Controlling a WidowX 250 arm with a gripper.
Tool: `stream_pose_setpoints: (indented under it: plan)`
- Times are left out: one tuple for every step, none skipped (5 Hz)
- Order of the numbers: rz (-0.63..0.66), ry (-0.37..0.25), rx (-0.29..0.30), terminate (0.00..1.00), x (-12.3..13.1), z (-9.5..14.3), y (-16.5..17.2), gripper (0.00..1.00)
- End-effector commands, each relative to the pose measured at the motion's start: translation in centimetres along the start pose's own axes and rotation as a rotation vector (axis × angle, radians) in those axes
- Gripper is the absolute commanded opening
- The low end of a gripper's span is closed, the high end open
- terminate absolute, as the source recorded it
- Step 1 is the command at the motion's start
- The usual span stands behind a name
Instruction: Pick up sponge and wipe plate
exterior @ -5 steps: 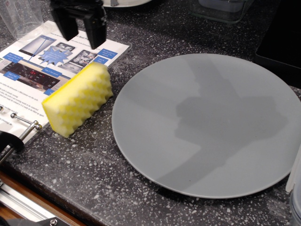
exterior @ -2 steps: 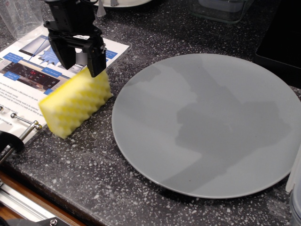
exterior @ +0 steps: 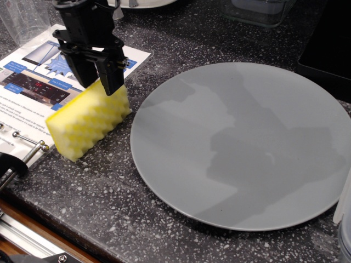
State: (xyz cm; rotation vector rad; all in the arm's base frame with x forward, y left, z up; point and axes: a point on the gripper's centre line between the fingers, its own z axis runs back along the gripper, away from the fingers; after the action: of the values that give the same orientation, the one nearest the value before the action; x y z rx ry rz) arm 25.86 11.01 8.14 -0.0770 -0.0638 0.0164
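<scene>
The yellow sponge [exterior: 88,121] lies on the dark speckled counter, left of the large grey plate [exterior: 244,145], partly on a printed leaflet. My black gripper [exterior: 100,82] stands right over the sponge's far right end, with its fingertips [exterior: 112,82] down at the sponge's top edge. A narrow gap shows between the jaws and the sponge looks unsqueezed. The sponge still rests on the counter. The plate is bare and matte, and the arm's shadow falls on it.
A printed leaflet [exterior: 33,82] lies under and behind the sponge. A metal clamp [exterior: 24,150] sits at the left counter edge. Clear containers [exterior: 258,11] stand at the back, and a dark block [exterior: 329,49] sits at the right.
My gripper has come down from above the leaflet onto the sponge's far end, and its jaws have drawn closer together. The sponge shifted slightly left early on; the plate has not moved.
</scene>
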Motion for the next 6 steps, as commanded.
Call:
stream_pose_setpoints:
  plan:
    - [0.03, -0.076, 0.061, 0.0, 0.5, -2.1, 1.1, 0.0]
    - [0.044, -0.095, 0.059, 0.0, 1.0, -2.2, 1.2, 0.0]
    - [0.088, -0.075, -0.017, 0.0, 3.3, 1.4, -0.3, 0.0]
    - [0.025, -0.077, -0.073, 0.0, 4.4, 4.7, -2.9, 0.0]
    - [-0.049, -0.181, -0.057, 0.0, 3.9, 6.0, -6.3, 0.0]
    - [-0.081, -0.225, -0.048, 0.0, 2.9, 4.6, -8.9, 0.0]
